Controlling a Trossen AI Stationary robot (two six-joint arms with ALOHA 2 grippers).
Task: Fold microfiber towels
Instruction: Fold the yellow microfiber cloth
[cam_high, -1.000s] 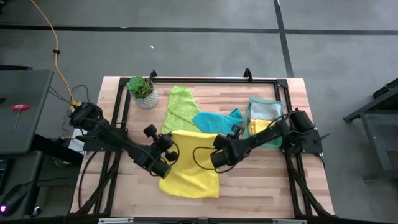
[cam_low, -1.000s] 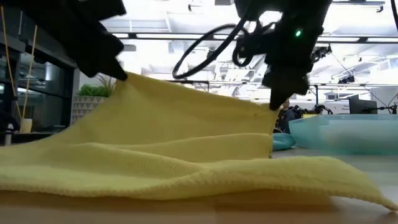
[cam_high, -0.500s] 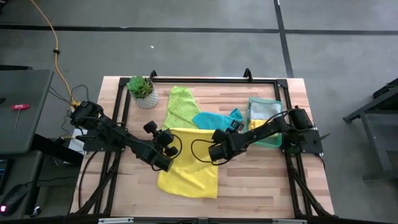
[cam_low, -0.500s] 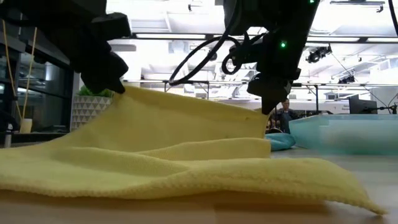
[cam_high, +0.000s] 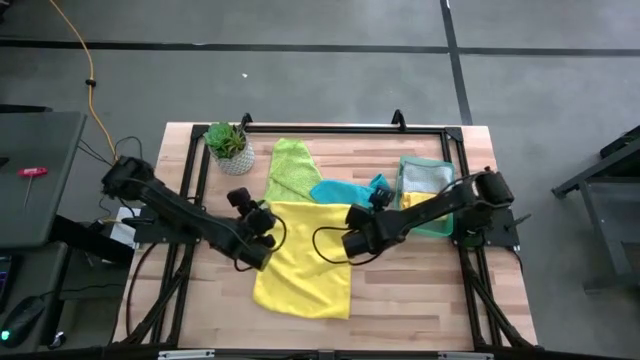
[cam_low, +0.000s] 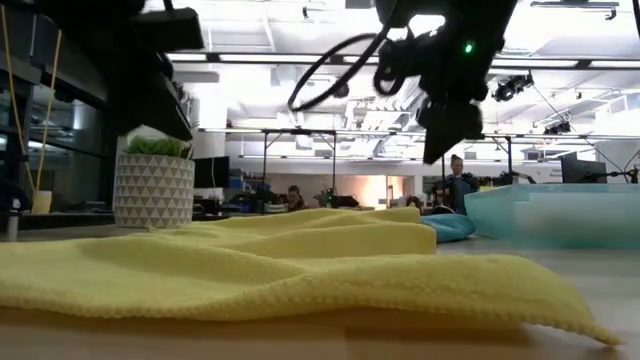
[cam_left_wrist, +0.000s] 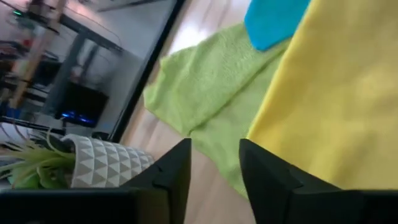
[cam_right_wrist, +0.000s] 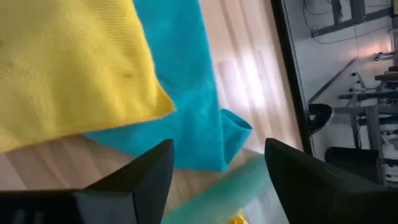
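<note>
A yellow microfiber towel (cam_high: 300, 262) lies unfolded on the table, a hemmed edge toward the near edge. Beyond it lie a lime green towel (cam_high: 290, 168) and a teal towel (cam_high: 345, 191). My left gripper (cam_high: 262, 219) hovers open above the yellow towel's far left corner. Its fingers (cam_left_wrist: 177, 171) have nothing between them. Over the far right corner (cam_right_wrist: 158, 102) my right gripper (cam_high: 355, 222) hangs wide open and clear of the cloth. In the low view both grippers stand well above the flat yellow towel (cam_low: 290, 265).
A potted plant (cam_high: 228, 147) stands at the far left. A translucent green tray (cam_high: 425, 190) holding cloth sits at the right, close to my right arm. A black frame (cam_high: 340, 128) runs around the table. Bare wood lies to the right of the yellow towel.
Both grippers carried the yellow towel's raised edge toward the far edge, then opened and let it go. That edge has dropped flat onto the green and teal towels. Both grippers are clear of the cloth.
</note>
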